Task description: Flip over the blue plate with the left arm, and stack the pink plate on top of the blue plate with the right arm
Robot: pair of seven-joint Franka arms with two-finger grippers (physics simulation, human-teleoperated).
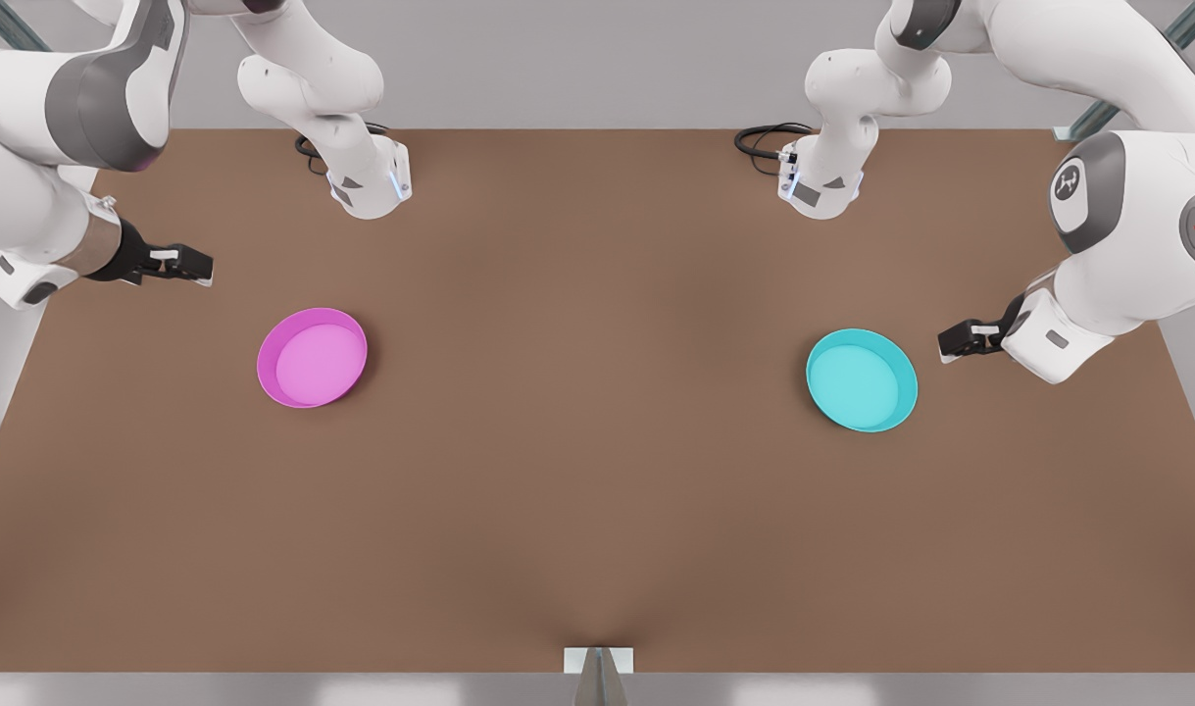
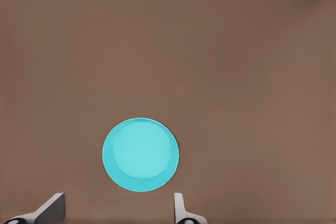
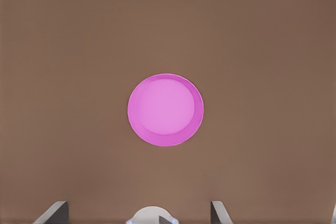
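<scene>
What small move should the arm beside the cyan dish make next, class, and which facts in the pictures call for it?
Probably the left gripper, open and empty, should come down toward the near rim of the blue plate. That plate sits upright and untouched on the table, and flipping comes first. The right gripper waits, open, near the pink plate.

White arms w/ grey joints, black cables, dark fingers [image 1: 193, 265].

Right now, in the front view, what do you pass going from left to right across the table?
Right pincer → round magenta-pink plastic plate → round cyan-turquoise plastic plate → left pincer, all over the brown table.
</scene>
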